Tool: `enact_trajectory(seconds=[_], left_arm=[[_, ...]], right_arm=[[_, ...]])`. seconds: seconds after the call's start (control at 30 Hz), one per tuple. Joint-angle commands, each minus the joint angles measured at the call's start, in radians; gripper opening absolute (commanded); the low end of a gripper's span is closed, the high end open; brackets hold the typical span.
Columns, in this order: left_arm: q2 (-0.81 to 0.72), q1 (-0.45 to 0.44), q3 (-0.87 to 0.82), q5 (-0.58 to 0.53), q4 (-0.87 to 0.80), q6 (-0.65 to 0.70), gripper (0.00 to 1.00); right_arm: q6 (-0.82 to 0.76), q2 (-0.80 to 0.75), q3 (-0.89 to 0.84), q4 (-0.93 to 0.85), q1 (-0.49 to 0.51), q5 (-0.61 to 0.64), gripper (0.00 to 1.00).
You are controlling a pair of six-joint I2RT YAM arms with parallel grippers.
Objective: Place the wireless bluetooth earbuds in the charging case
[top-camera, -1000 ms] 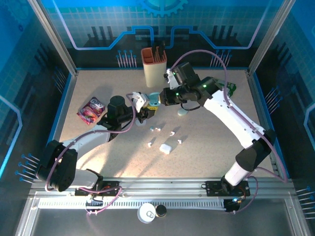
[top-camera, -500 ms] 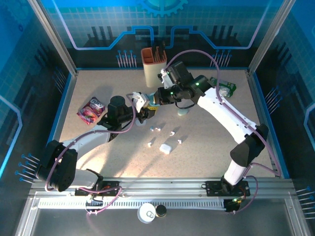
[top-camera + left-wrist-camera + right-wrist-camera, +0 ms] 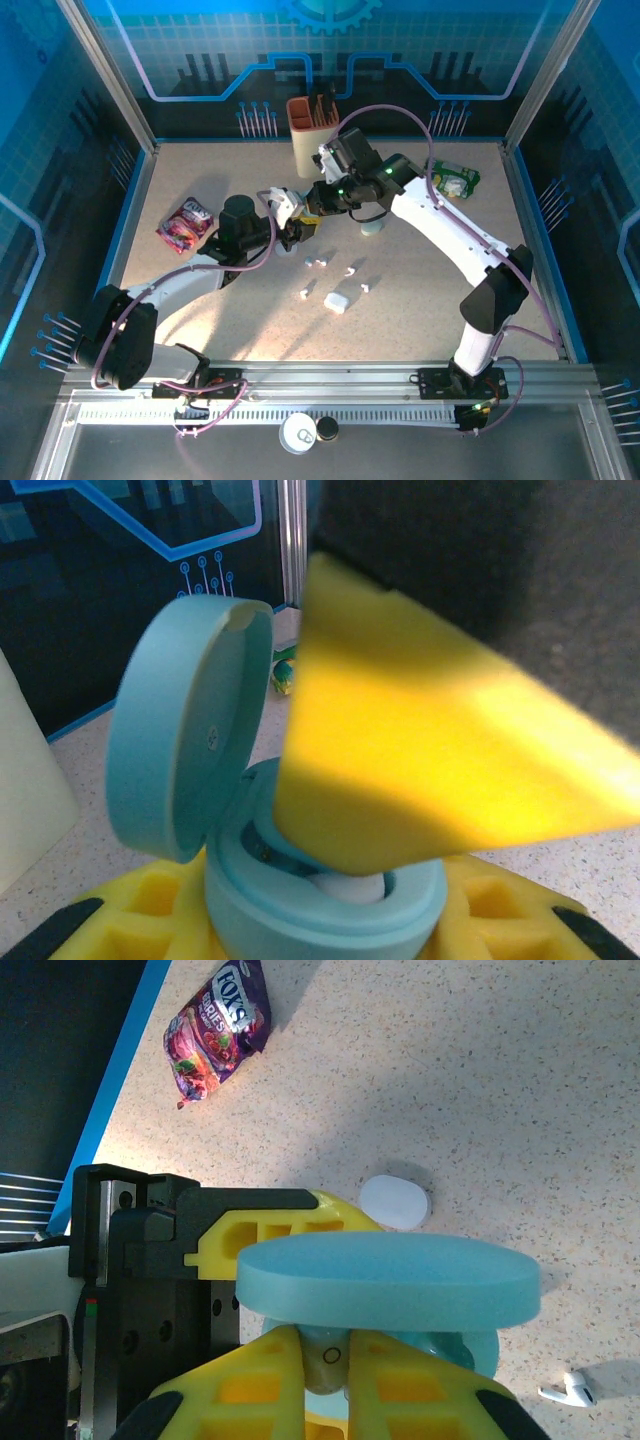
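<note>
Near the middle of the counter [image 3: 430, 310], my left jaws are clamping the base of the teal charging case [image 3: 320, 910]. They are holding it upright with its hinged lid [image 3: 185, 730] swung wide. I am judging that this grip is keeping the wells facing up and is holding the case steady in the air while my other arm is pushing into it. My right jaws are hanging directly over the opening, closed on a small pale earbud [image 3: 325, 1360]. One of their yellow pads [image 3: 430, 750] is reaching into the mouth of the case, which is why the lid is standing clear to one side. Something white [image 3: 350, 885] is showing in the well beneath that pad. I cannot tell whether it is the tip of the earbud I am carrying or one already seated.

Four loose earbuds [image 3: 350, 270] are lying scattered on the counter just in front of the case, with a white case [image 3: 336, 301] among them, all within easy reach for later picks.

Speckled beige laminate is covering the counter, and bright light is throwing arm shadows across it. A purple candy packet [image 3: 215, 1035], a tan tool holder [image 3: 312, 135] and a green packet [image 3: 455, 180] are sitting well apart from the work. Blue panels printed with circuit lines and aluminium posts are enclosing the space.
</note>
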Motion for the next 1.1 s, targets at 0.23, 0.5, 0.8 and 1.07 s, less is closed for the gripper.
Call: enact_trajectory(seconds=[0.23, 0.5, 0.8, 1.07], left_arm=[[-0.005, -0.001, 0.005, 0.001, 0.092, -0.057, 0.34], [-0.005, 0.010, -0.010, -0.004, 0.108, -0.086, 0.34], [-0.036, 0.058, -0.047, 0.019, 0.158, -0.167, 0.34], [-0.133, 0.077, -0.072, 0.027, 0.105, -0.167, 0.35]], right_arm=[[-0.007, -0.023, 0.011, 0.002, 0.008, -0.031, 0.28], [-0.001, -0.177, -0.170, 0.113, -0.028, -0.053, 0.41], [-0.004, -0.373, -0.516, 0.302, -0.113, -0.033, 0.48], [0.144, -0.240, -0.610, 0.400, -0.183, -0.110, 0.48]])
